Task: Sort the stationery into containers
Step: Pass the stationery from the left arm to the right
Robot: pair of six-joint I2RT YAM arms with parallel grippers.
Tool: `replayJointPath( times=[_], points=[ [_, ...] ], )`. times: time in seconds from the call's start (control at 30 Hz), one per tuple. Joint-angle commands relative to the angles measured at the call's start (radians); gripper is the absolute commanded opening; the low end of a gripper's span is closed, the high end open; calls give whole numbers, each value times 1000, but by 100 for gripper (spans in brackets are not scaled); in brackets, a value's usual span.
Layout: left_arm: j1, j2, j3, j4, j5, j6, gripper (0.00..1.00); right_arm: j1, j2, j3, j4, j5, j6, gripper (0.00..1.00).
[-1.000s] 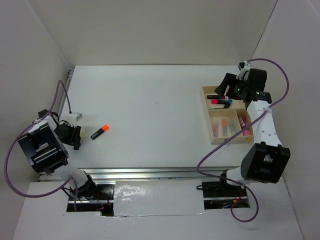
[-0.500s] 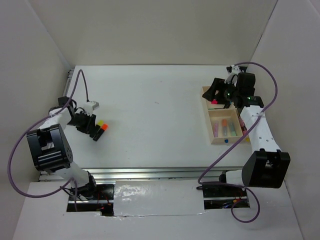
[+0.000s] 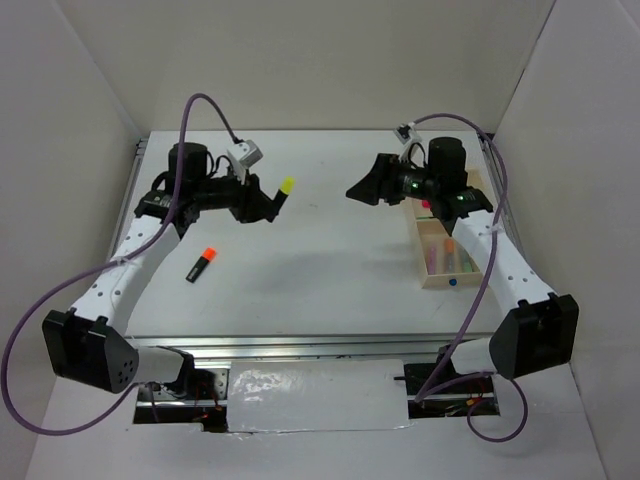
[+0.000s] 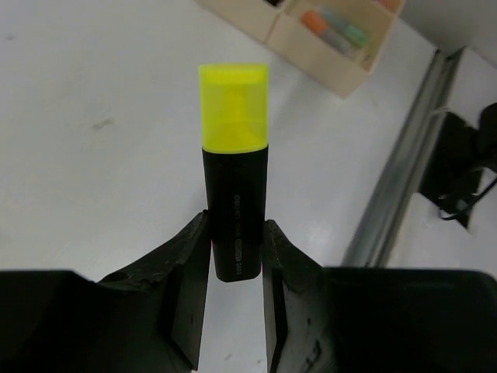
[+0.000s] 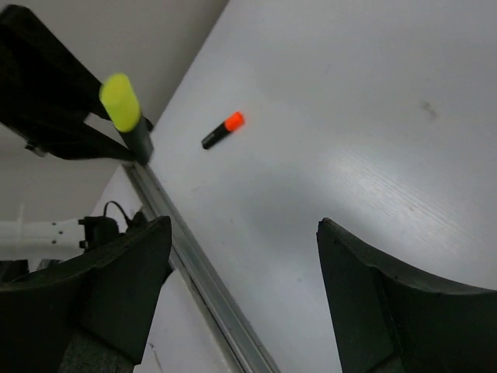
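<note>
My left gripper (image 3: 268, 207) is shut on a black highlighter with a yellow cap (image 3: 286, 187), held above the table's back left. The left wrist view shows its body pinched between both fingers (image 4: 194, 264), cap (image 4: 234, 105) pointing away. An orange-capped black highlighter (image 3: 201, 263) lies on the table below it, also small in the right wrist view (image 5: 222, 130). My right gripper (image 3: 356, 192) hangs open and empty left of the wooden tray (image 3: 435, 283), facing the left one. Several pastel markers (image 3: 450, 252) lie in the tray's near compartments.
The tray (image 4: 311, 48) sits near the right wall. A metal rail (image 3: 300, 345) runs along the table's near edge. White walls close in the left, back and right sides. Purple cables loop above both arms.
My left gripper closed on the yellow-capped highlighter beside the orange one and lifted it up and toward the back centre. My right gripper left the tray, moved left and opened wider.
</note>
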State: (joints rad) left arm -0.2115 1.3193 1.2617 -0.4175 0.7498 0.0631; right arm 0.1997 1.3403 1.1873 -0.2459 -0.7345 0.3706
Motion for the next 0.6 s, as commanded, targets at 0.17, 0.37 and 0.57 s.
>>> replayJointPath(
  times=[0.17,0.37,0.57],
  points=[
    [-169,87,113,158,36,-255,0,180,94,205,103,18,67,82],
    [-221,113,157,148,22,-253,0,225,161,245,125,67,113,79],
    [-227,118,173,149,-4,-263,0,230,184,241,137,64,146,33]
  ],
)
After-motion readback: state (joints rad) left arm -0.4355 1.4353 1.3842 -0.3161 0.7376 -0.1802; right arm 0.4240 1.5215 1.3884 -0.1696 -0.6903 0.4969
